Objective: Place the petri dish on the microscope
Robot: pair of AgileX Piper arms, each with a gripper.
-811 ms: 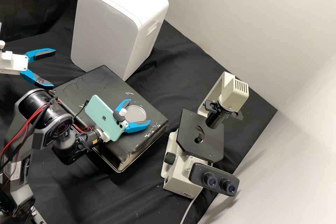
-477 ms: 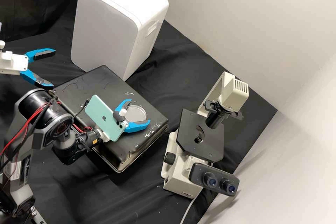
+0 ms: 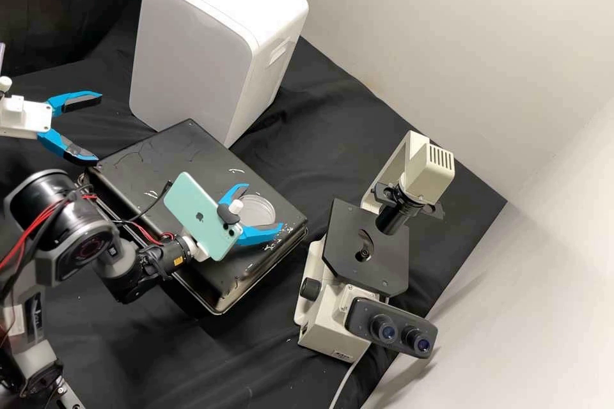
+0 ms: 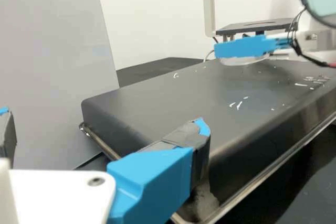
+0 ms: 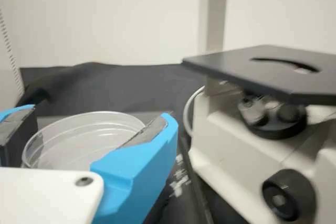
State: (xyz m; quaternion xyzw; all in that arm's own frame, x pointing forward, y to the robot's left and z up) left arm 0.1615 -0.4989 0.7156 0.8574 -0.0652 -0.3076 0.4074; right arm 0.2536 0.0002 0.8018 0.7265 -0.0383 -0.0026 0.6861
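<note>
A clear round petri dish (image 3: 260, 209) sits between the blue fingers of my right gripper (image 3: 261, 212), which is shut on it just over the right end of a black metal box (image 3: 160, 163). In the right wrist view the petri dish (image 5: 73, 142) fills the gap of the right gripper (image 5: 94, 121), and the microscope's black stage (image 5: 262, 72) stands close beyond it. The microscope (image 3: 368, 268) stands to the right of the box, stage (image 3: 355, 262) bare. My left gripper (image 3: 89, 128) hangs open at the box's far left end; its view shows the left gripper (image 4: 100, 132), open, and the dish (image 4: 239, 60) far off.
A tall white appliance (image 3: 217, 38) stands behind the black box. Black cloth (image 3: 307, 121) covers the bench. A pale wall (image 3: 480, 45) runs close behind the microscope, and a white surface (image 3: 537, 307) borders the bench on the right.
My right gripper has shifted a little to the right, toward the microscope, carrying the petri dish with it. Its arm has dropped and swung. The left gripper has barely moved.
</note>
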